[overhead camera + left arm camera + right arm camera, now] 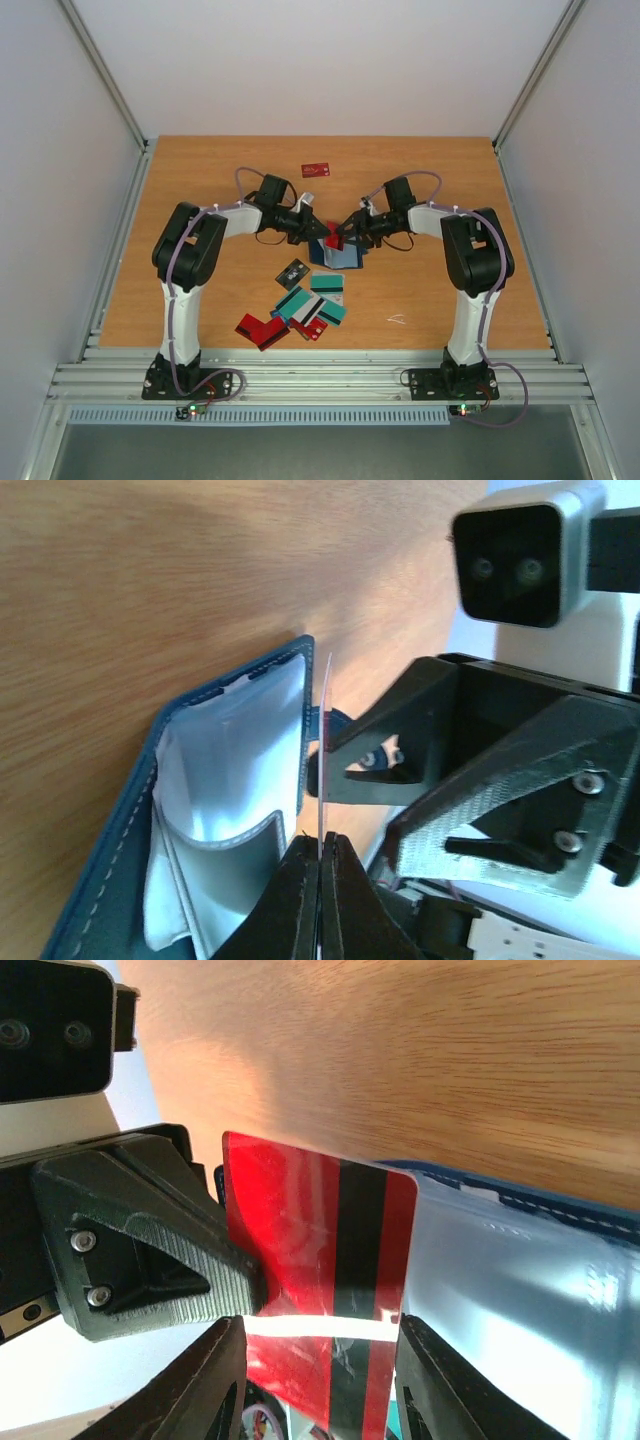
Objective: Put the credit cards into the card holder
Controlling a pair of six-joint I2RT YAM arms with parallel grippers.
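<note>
Top external view: the left gripper and right gripper meet over the middle of the tabletop, flanking a red card just above the open card holder. More credit cards lie heaped toward the near edge, and a lone red card sits by the far edge.

Left wrist view: the left gripper's jaws are pinched tight on the red card, seen edge-on just beside the card holder's pale inside.

Right wrist view: the right gripper's jaws are spread wide. The striped red card shows face-on in the gap, with the card holder to its right.
</note>
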